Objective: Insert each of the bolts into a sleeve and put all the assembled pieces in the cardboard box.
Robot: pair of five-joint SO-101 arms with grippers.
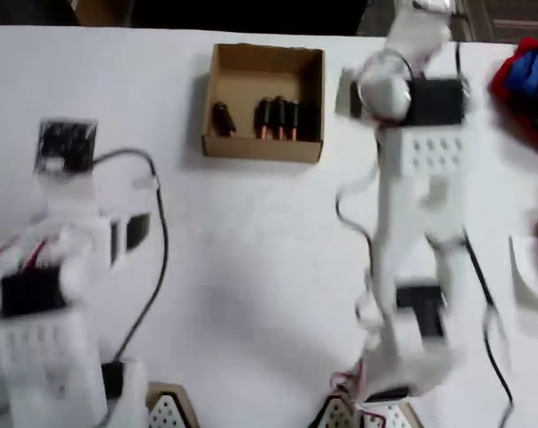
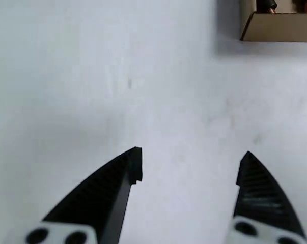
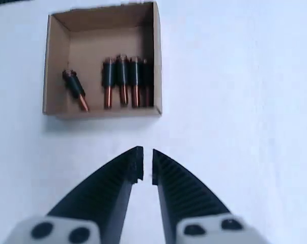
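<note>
The cardboard box stands at the back middle of the white table. Inside it, one black sleeve with a copper bolt lies tilted, apart from the others. Several more assembled pieces lie side by side. My right gripper hovers over bare table just short of the box's near wall, its fingers almost touching and holding nothing. My left gripper stands wide open and empty above the table, left of the box, whose corner shows ahead.
Red and blue items lie at the far right edge, with a white curved object below them. Black cables trail from both arms toward the bases at the near edge. White table stretches between the two arms.
</note>
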